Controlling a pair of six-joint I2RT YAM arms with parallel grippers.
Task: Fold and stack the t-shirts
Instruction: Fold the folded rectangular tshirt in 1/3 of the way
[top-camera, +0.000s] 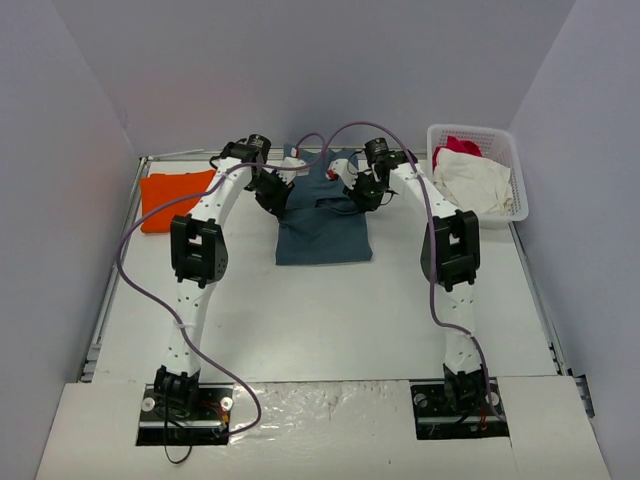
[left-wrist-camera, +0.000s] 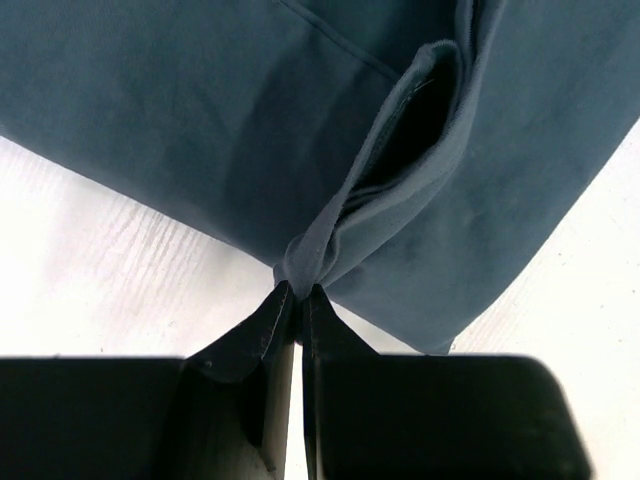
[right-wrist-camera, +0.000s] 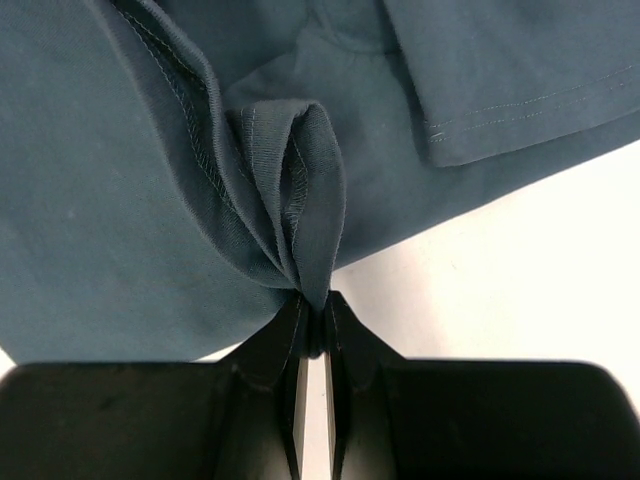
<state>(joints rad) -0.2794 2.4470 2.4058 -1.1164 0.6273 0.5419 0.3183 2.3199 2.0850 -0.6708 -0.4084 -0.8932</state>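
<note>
The slate-blue t-shirt (top-camera: 322, 228) lies at the far middle of the table, its near part flat. My left gripper (top-camera: 271, 197) is shut on a bunched fold of its left edge (left-wrist-camera: 300, 262). My right gripper (top-camera: 364, 195) is shut on a bunched fold of its right edge (right-wrist-camera: 312, 270). Both hold the cloth a little above the table. The orange t-shirt (top-camera: 172, 198) lies folded at the far left, apart from both grippers.
A white basket (top-camera: 520, 175) at the far right holds a white garment (top-camera: 475, 182) and a red-pink garment (top-camera: 457, 146). Grey walls stand behind and on both sides. Purple cables (top-camera: 135, 270) loop off both arms.
</note>
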